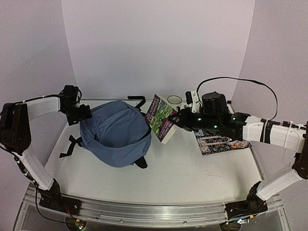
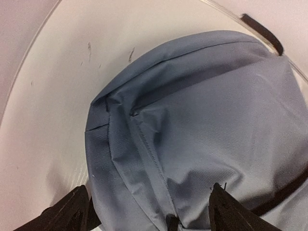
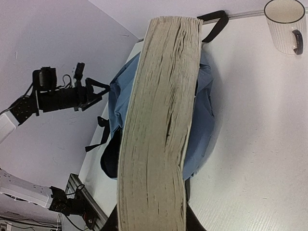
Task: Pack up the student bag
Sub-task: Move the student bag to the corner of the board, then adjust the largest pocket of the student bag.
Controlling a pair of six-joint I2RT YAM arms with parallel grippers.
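The large slate-blue fabric student bag (image 1: 115,131) lay slumped on the white worktop (image 1: 192,168), left of centre, with black straps (image 1: 72,144) trailing from it. The left arm's fingers (image 2: 72,214) stood spread wide above the bag's left edge, holding nothing. The right arm's fingers (image 1: 180,121) were clamped on a thick paperback book (image 1: 161,117) with a green-and-purple cover, tilted just beside the bag's right side.

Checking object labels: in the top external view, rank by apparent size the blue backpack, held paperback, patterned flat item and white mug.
1. Slate-blue fabric backpack.
2. Green-covered paperback book and black patterned flat item: alike; the book is lifted nearer the camera, so unranked.
3. White ceramic mug.
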